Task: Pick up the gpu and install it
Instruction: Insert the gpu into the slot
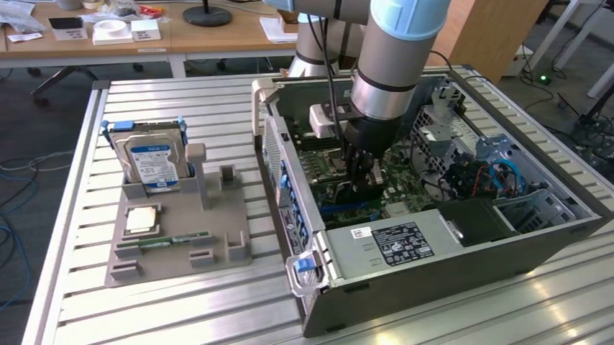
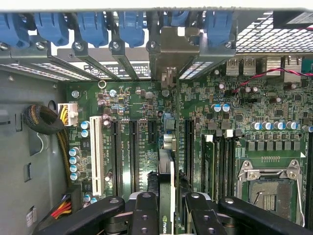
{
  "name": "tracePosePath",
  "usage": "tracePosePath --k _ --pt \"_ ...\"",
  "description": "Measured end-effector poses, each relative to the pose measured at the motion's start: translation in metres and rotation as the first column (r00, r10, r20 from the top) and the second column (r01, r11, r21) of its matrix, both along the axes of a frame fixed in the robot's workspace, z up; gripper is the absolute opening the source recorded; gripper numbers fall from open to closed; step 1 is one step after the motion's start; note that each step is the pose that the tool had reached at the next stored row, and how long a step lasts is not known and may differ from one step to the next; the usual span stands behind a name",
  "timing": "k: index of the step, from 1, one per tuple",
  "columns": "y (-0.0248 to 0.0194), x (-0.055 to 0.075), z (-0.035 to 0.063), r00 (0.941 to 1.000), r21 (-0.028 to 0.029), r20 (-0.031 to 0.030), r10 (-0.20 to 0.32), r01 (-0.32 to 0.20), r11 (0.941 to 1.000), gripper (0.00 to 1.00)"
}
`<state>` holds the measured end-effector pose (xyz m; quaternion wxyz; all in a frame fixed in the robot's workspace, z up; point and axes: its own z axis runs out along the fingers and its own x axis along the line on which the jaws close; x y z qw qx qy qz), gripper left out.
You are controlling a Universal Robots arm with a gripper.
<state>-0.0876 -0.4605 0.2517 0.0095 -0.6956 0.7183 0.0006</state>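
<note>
One gpu (image 2: 165, 172) edge-on in gripper (image 2: 168, 211), long axis along the slots (image 2: 133, 152)

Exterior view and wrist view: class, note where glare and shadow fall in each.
Exterior view: glare whitens the slatted table toward the exterior view's right; the arm shades the computer case interior. Wrist view: the motherboard is evenly lit; a washed-out strip lies beyond the blue clips; the black gripper, closed on the edge-on gpu, carries soft highlights.
</note>
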Motion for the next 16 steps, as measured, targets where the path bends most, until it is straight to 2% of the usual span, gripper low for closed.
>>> tracePosePath --k 5,16 --pt "0.0001 0.0000 -0.0001 1.0000 0.0038 0.0001 0.001 -0.001 1.0000 0.26" --pt "0.0000 0.0000 -0.0013 1.0000 0.0037 0.0000 0.003 -0.003 1.0000 0.26"
